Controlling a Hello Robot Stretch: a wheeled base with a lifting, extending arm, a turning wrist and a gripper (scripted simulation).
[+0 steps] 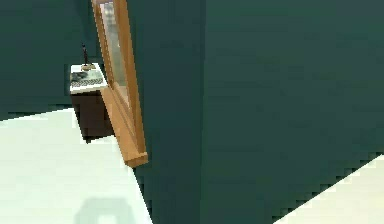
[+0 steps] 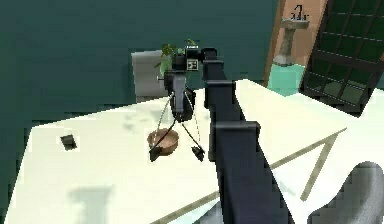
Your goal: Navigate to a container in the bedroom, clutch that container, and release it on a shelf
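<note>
At 9 o'clock in the forward view, a dark cabinet (image 1: 92,115) stands on pale floor (image 1: 50,170) against a dark teal wall (image 1: 280,100). Its white top carries a few things too small to name. Just beside it, toward 11 o'clock, a wood-framed panel (image 1: 120,75) hangs on the wall, seen so nearly edge-on that I cannot tell whether it is a mirror or a picture. The wall runs from 12 round to 4 o'clock, with a wedge of floor at 5 o'clock.

Across the arm side view, from 8 to 3 o'clock, spreads a white desk (image 2: 90,175). The arm (image 2: 235,150) rises from 5 o'clock toward 12. The end effector (image 2: 178,150) hangs at its far end, and its two thin fingers (image 2: 200,152) point down toward 6 o'clock. The brown bowl (image 2: 170,140) sits on the desk near the centre, right at the fingers. I cannot tell whether they touch it or whether the end effector holds anything. A small dark flat thing (image 2: 68,141) lies on the desk at 9 o'clock, well apart from the bowl. A grey chair (image 2: 145,75) stands behind the desk at 11 o'clock, with a green plant (image 2: 168,48) just beyond it. A sink (image 2: 297,18) shows at 1 o'clock, dark-framed glazing (image 2: 350,55) at 2 o'clock, and a second chair (image 2: 355,195) at 4 o'clock.
</note>
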